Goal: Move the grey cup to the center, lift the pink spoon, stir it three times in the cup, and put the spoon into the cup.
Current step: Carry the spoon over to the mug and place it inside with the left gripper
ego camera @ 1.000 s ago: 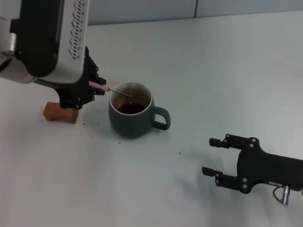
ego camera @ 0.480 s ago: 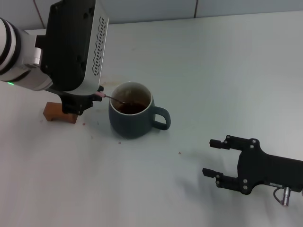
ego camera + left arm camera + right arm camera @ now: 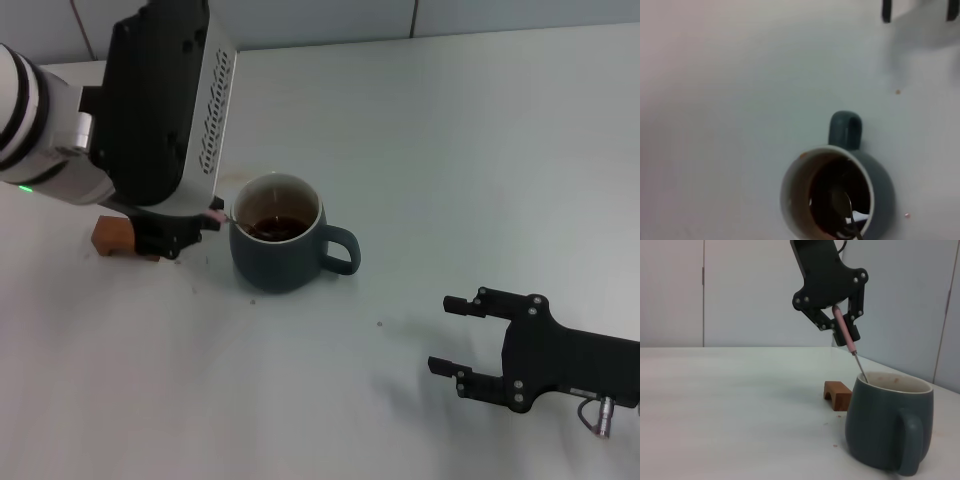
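1. One grey cup [image 3: 278, 245], with a single loop handle, holding dark liquid.
2. One pink spoon [image 3: 845, 335], its metal end down inside the cup.
3. One brown block [image 3: 836, 394], standing on the worktop [image 3: 450, 150] beside the cup.
4. Two claws: the left claw [image 3: 840, 329], clamped on the spoon's handle above the cup, and the right claw [image 3: 455, 333], held just above the worktop well apart from the cup with its fingers spread.
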Robot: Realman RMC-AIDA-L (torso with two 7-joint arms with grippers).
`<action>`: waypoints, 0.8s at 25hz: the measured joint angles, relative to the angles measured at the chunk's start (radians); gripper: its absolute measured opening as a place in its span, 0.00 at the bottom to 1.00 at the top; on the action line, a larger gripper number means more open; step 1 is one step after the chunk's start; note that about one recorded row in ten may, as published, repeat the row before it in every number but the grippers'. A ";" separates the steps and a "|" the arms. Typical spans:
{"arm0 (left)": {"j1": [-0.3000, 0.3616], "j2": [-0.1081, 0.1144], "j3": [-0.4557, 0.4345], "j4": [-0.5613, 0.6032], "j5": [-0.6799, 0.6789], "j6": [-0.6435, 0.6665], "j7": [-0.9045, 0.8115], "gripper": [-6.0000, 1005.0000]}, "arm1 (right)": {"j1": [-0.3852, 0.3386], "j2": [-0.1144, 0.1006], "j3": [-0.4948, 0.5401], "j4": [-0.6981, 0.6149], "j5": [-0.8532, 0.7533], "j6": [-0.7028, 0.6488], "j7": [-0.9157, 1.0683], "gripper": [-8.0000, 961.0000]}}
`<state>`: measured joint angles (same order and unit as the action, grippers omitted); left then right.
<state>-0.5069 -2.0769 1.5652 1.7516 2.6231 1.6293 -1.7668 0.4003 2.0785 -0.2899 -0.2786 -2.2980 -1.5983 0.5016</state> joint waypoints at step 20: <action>-0.017 -0.001 0.030 -0.042 0.034 -0.084 -0.077 0.16 | 0.000 0.000 -0.009 0.004 -0.002 -0.001 0.000 0.70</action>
<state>-0.5239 -2.0775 1.5955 1.7097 2.6574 1.5453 -1.8437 0.4006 2.0785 -0.2990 -0.2745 -2.3001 -1.5991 0.5014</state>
